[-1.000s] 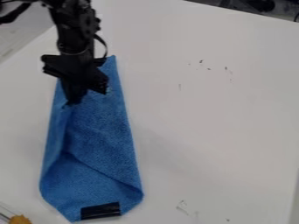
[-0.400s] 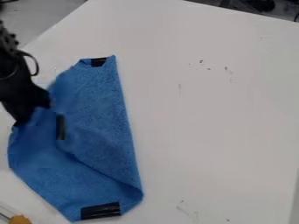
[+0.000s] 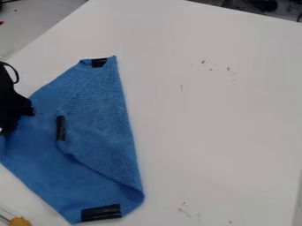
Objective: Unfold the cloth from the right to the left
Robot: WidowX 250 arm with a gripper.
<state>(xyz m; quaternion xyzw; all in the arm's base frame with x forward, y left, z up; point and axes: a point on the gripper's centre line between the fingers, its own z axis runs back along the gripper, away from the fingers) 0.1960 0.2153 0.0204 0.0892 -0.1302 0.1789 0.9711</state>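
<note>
Looking down in the camera view, I find the blue cloth (image 3: 100,110) on the left part of the white table (image 3: 218,119), just in from the slanting upper left edge. My gripper (image 3: 7,128) is at the left side of this view, low over the cloth's left corner. I cannot tell how far open it is, nor whether it has hold of the corner.

The left part of the cloth lies spread out toward the left edge of the table. One strip of black tape (image 3: 99,62) is at the cloth's top end, and a wider black strip (image 3: 101,212) is at its bottom end. A third, upright strip (image 3: 61,128) lies near the middle, at the left tip of an upper layer, which is folded over from the long right side. Below this tip, the layer's edge runs down in a slant to the lower right, where the cloth bulges a little.

The unfolding to the left seems to me nearly complete. What may be left is to lay the left corner flat and let it go carefully, because a pull could shift the whole cloth. The upper layer remains folded, but I judge that it does not belong to this leftward unfolding.
</note>
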